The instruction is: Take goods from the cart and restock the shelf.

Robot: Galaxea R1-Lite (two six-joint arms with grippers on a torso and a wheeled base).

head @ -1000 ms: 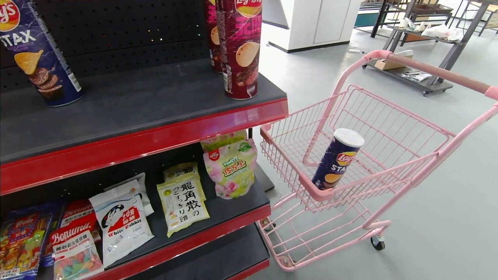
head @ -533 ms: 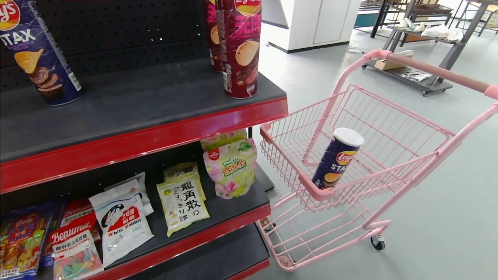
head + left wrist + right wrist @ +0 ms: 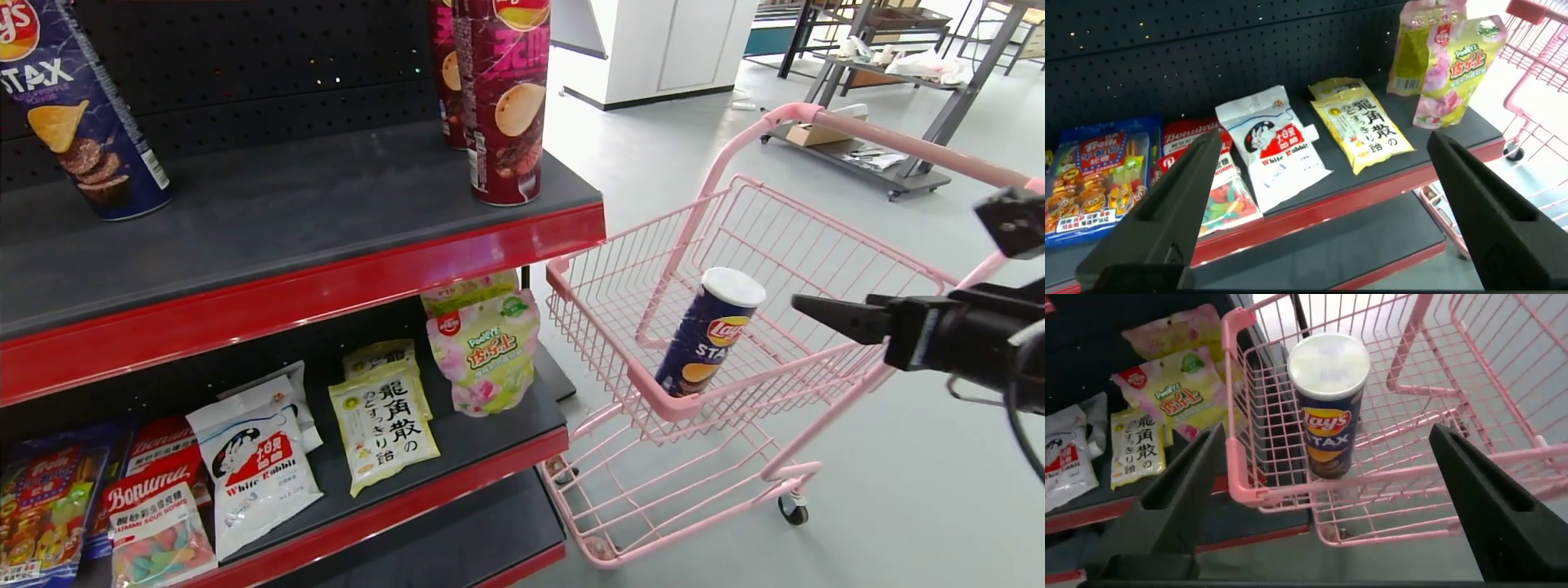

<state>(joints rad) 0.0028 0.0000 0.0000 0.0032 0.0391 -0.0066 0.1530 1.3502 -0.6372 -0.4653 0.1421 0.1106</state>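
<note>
Step in hand, as I am judging it: the approach to the pick, with nothing gripped yet. I am holding the right pincer (image 3: 1324, 431) over the cart (image 3: 665, 404), fingers spread wide and empty. The chip can (image 3: 709, 333) is sitting ahead of and below this pincer, centred between the two fingers in the right wrist view, in the basket corner nearest the shelf (image 3: 310, 212).

The can is standing nearly upright, leaning a little. Its long axis is running close to vertical, white lid up toward the pincer, base on the wire floor.

The next move is calling for a descent until the fingers are straddling the can's body below the lid, then closing, while avoiding the basket rim.

The left pincer (image 3: 1323, 137) is hanging open and empty, facing the snack bags (image 3: 1282, 155) on the lower shelf.
</note>
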